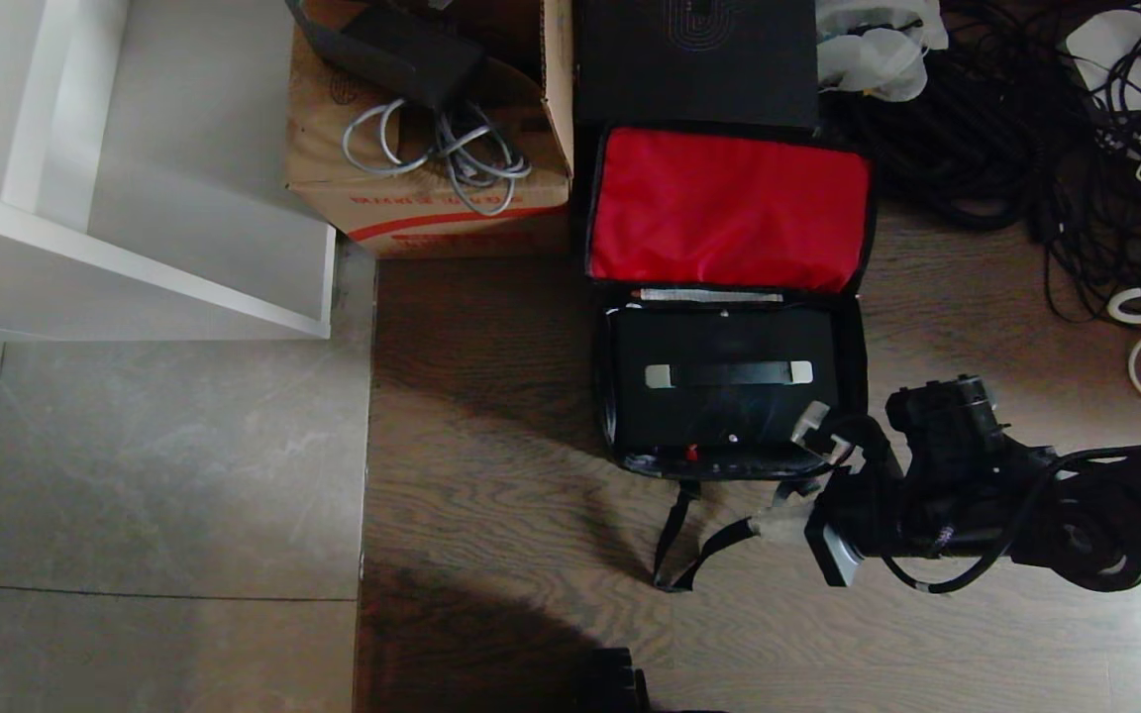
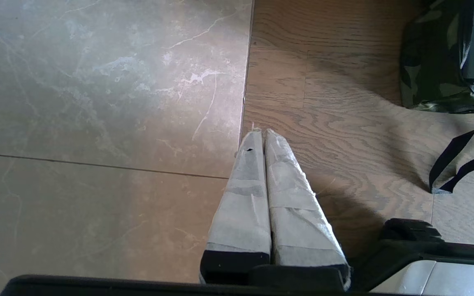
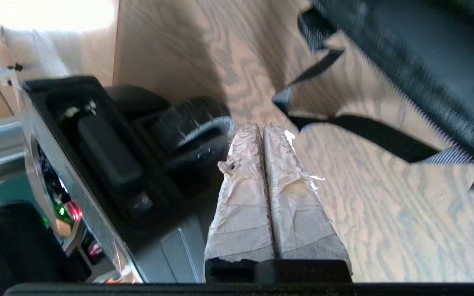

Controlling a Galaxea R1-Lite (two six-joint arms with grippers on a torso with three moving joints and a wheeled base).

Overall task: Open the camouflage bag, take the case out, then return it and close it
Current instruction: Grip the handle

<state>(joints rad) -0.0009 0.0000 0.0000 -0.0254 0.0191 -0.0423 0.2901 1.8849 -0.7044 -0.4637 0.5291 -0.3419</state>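
bag [image 1: 729,213]: on the wood floor [image 1: 491,426], unzipped, its red-lined flap laid back toward a black box [image 1: 694,59]; camouflage side wall shows in the left wrist view [image 2: 430,61].
case [image 1: 724,396]: black, flat, lying inside the open bag, handle [image 1: 729,373] up on silver end mounts.
straps [image 1: 689,540]: black, trailing from the bag's near edge over the floor.
right gripper [image 1: 778,525]: well above the floor just off the bag's near right corner, beside the straps; taped fingers [image 3: 241,197] pressed together, nothing between them.
left gripper [image 2: 261,135]: away from the bag, over the seam between wood floor and grey tile [image 2: 97,123]; fingers pressed together, empty.
cardboard box [image 1: 432,119]: left of the black box, holding a grey cable [image 1: 442,149].
white shelf [image 1: 125,248]: far left.
black cables [image 1: 1056,129]: heaped to the right of the bag.
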